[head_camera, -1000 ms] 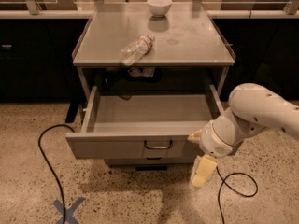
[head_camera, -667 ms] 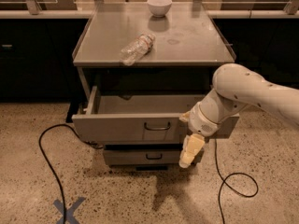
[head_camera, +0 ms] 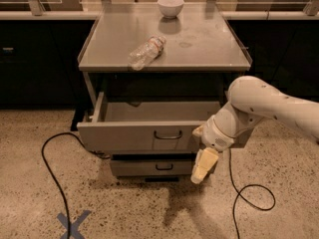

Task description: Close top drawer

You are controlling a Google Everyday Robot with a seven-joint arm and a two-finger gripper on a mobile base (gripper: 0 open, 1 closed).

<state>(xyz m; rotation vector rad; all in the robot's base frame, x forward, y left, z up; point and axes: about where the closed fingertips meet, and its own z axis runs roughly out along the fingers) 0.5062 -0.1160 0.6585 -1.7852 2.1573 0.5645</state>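
The top drawer (head_camera: pixel 144 135) is a wide grey metal tray under the cabinet's top, pulled partly out, with a small dark wire handle (head_camera: pixel 167 135) at the centre of its flat front. Its inside looks empty. My gripper (head_camera: pixel 203 164) hangs at the end of the white arm (head_camera: pixel 259 108), against the right end of the drawer front, with its yellowish fingers (head_camera: pixel 205 163) pointing down.
A lower grey drawer front (head_camera: pixel 153 167) sits beneath. On the cabinet top (head_camera: pixel 199 49) lie a clear plastic bottle (head_camera: pixel 145 52) and a white bowl (head_camera: pixel 170 6). Black cables (head_camera: pixel 52 171) run on the speckled floor at both sides. A blue X mark (head_camera: pixel 73 224) is at the lower left.
The drawer has slid inward toward the cabinet, with less of its tray showing. My arm and gripper have moved with its front, toward the cabinet.
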